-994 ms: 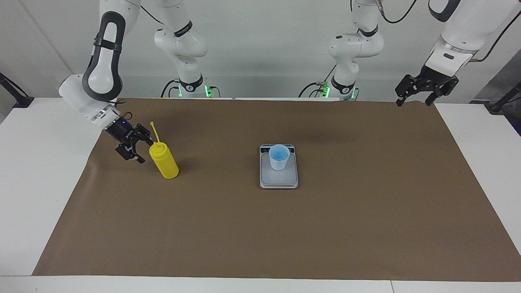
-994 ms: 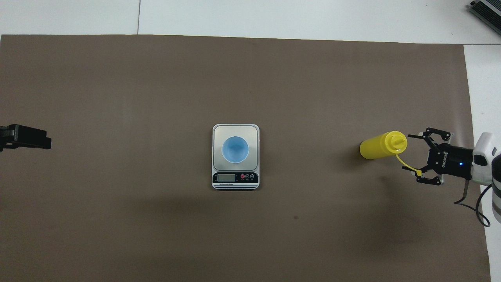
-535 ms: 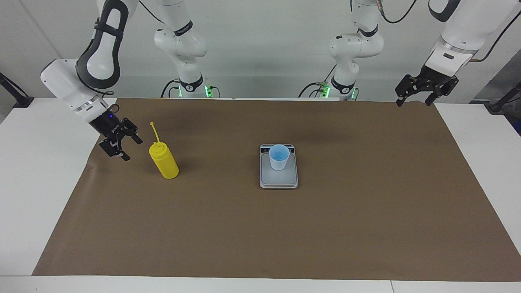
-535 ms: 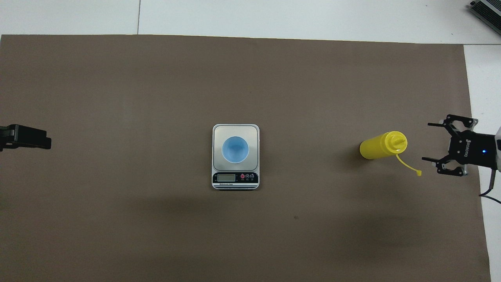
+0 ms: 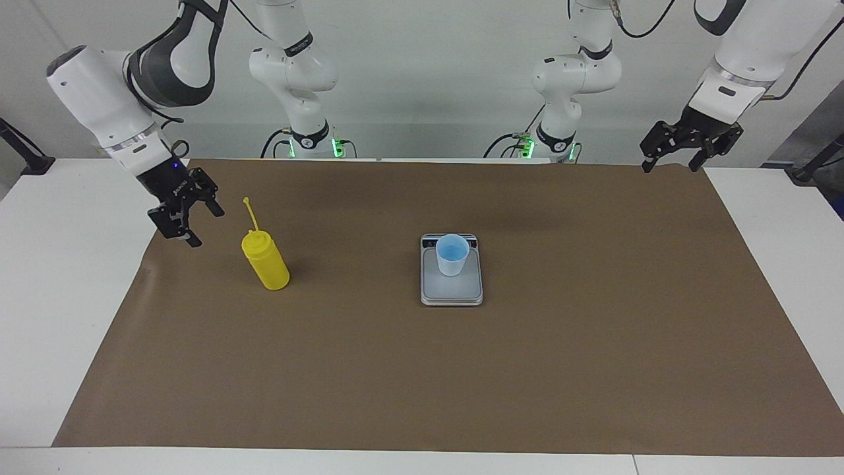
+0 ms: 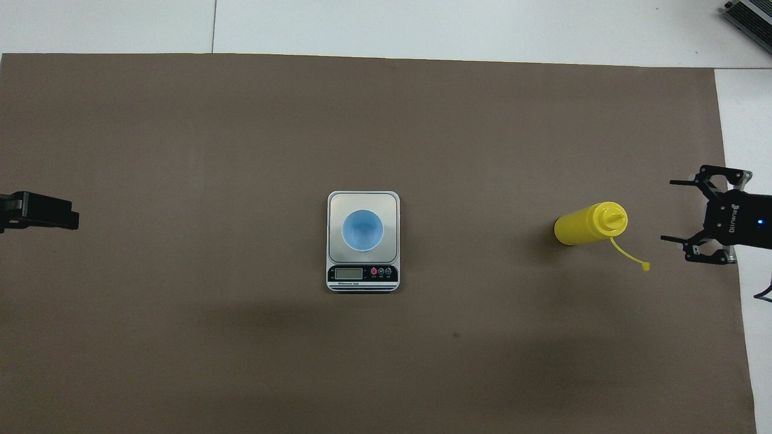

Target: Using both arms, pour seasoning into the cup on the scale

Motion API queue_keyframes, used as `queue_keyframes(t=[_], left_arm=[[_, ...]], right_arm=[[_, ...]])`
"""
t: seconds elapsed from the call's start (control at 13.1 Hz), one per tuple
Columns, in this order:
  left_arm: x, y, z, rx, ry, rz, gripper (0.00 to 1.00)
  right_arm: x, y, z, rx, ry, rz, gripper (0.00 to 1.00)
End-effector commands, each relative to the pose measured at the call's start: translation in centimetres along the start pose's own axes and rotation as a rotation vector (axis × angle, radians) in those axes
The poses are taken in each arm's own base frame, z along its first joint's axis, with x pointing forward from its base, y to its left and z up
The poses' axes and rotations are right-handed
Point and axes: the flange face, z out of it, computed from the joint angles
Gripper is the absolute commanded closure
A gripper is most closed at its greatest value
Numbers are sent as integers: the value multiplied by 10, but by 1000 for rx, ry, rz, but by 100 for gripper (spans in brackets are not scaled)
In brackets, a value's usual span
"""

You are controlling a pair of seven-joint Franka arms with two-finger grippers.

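Note:
The seasoning, a yellow squeeze bottle (image 5: 265, 260) (image 6: 588, 224), stands upright on the brown mat toward the right arm's end of the table, its cap strap sticking up. My right gripper (image 5: 206, 227) (image 6: 668, 210) hangs open beside it, clear of it, over the mat's edge, holding nothing. The pale-blue cup (image 5: 452, 254) (image 6: 362, 229) stands upright on the silver scale (image 5: 452, 293) (image 6: 335, 202) at the middle of the mat. My left gripper (image 5: 669, 166) (image 6: 42, 211) waits open and empty, raised over the mat's edge at the left arm's end.
A brown mat (image 5: 461, 382) (image 6: 241, 132) covers most of the white table (image 5: 59, 277). The scale's dark display strip (image 6: 362, 274) lies on its edge nearer the robots.
My right gripper has drawn back from the bottle toward the right arm's end of the table and risen. The bottle stays standing. The left arm has not moved.

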Motion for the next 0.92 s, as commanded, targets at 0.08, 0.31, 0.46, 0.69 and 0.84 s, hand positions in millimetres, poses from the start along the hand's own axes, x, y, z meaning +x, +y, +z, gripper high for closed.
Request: queue_keyframes(t=[0.08, 0.31, 0.46, 0.69, 0.84], left_arm=[[-10, -2, 0, 15, -3, -14, 0], [-10, -2, 0, 15, -3, -14, 0], [-10, -2, 0, 15, -3, -14, 0], [-10, -2, 0, 15, -3, -12, 0], [-10, -2, 0, 15, -3, -12, 0]], right_arm=[[34, 13, -25, 19, -85, 149, 0], [51, 15, -36, 24, -116, 319, 0], [57, 14, -36, 34, -118, 425, 0], [77, 8, -40, 57, -128, 592, 0], [93, 2, -34, 81, -153, 739, 0]])
